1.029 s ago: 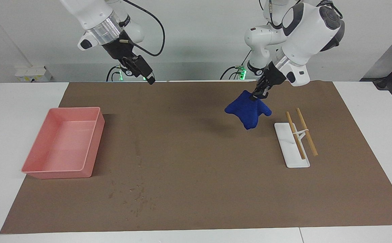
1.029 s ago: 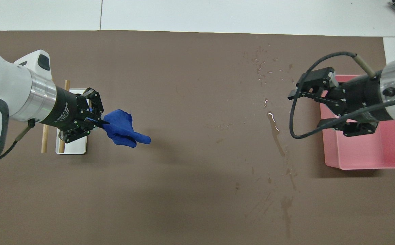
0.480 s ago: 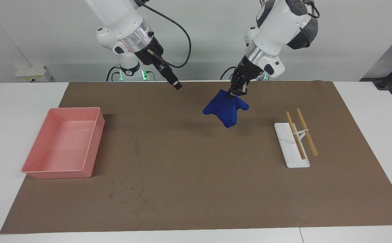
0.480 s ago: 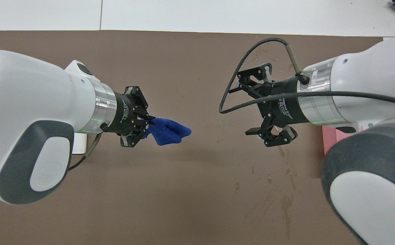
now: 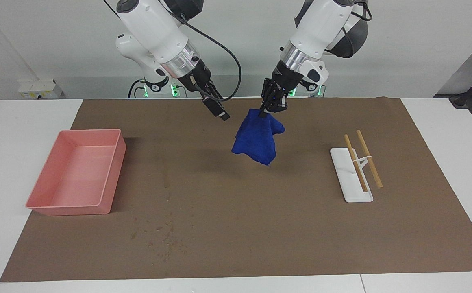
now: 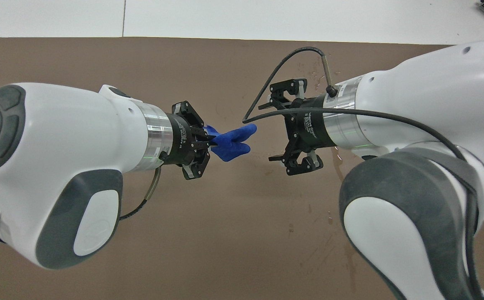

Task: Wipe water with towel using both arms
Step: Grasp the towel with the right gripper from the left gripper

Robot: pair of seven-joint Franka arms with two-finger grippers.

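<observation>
Towel [image 5: 257, 138]: deep-blue fuzzy cloth, hanging in the air over the middle of the brown mat [image 5: 244, 228], pinched at its top edge by the left gripper [image 5: 265, 112]. Fingers clenched on a small bunch of fabric; the rest drapes down in loose folds, clear of the mat

Handling, as I judge it: light, soft, no stiffness at all, folds wherever it is unsupported. Not fragile, not slippery; the pile should give good purchase. Best hold looks like a free corner or the hanging edge nearest the other arm, a pinch through bunched fabric and not a single layer

Right gripper [image 6: 285, 125]: up in the air just beside the towel, not touching it, fingers spread wide and pointing at the cloth, seemingly ready to take a second hold

Water [image 6: 342, 171]: streaks and drops on the mat toward the right arm's end, between the towel and the tray

Tray [image 5: 77, 177]: pink, at the right arm's end

Rack [image 5: 353, 175]: white base with two wooden rods, at the left arm's end
</observation>
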